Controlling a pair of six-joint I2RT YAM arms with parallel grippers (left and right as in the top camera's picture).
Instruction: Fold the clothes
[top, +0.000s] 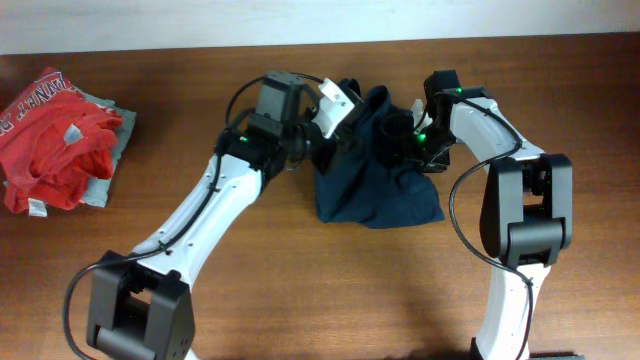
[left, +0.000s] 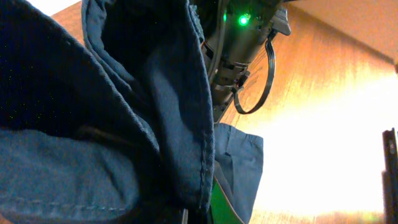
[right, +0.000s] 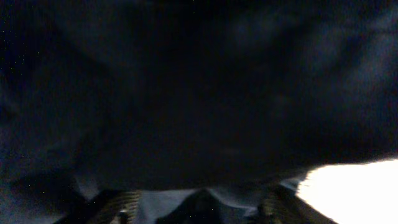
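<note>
Seemingly mid-fold: the dark navy soft-fabric garment (top: 378, 190) lies bunched on the brown wooden table (top: 300, 290) between the left gripper (top: 340, 108) and right gripper (top: 408, 128). Both are buried in its far edge, the left holding the cloth and the right opening. Next, presumably, move the right gripper away to the right.

- The clothes (top: 375, 185) are showing matt navy cloth with stitched seams.
- The tabletop (top: 300, 300) is looking like smooth, faintly glossy wood.
- The left arm (top: 205, 215) and right arm (top: 480, 125) are showing smooth white plastic shells, black joints.
</note>
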